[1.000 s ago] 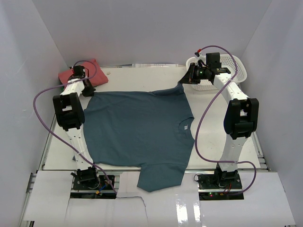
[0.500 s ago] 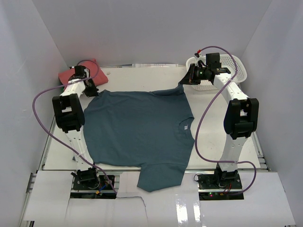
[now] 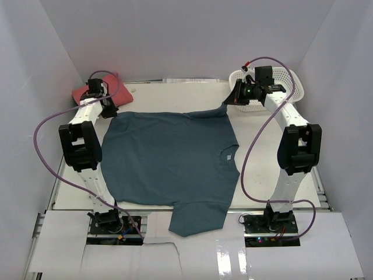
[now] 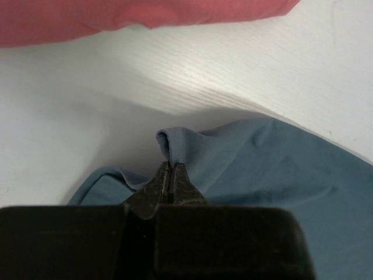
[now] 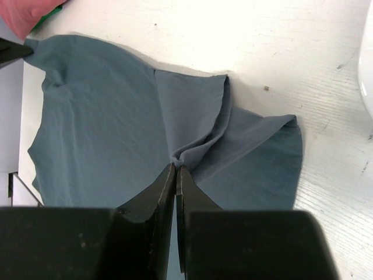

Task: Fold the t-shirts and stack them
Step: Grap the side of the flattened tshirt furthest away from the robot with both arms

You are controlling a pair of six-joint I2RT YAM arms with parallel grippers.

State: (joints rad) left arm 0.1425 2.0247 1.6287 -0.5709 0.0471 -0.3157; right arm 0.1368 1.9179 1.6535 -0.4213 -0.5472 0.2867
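1. Bright, even light fills the white enclosure (image 3: 186, 35); the top view is sharp.
2. Glare shines on the glossy near panel (image 3: 233, 256).
3. Left wrist view: soft shadow on the table (image 4: 58, 134); the left tool (image 4: 170, 169) shows nearly black.

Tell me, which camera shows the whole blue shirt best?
The top camera: the blue shirt lies spread out there, nearly all of it showing. The left wrist camera sees only the corner nipped in the left pincer; the right wrist camera sees the part bunched at the right pincer.
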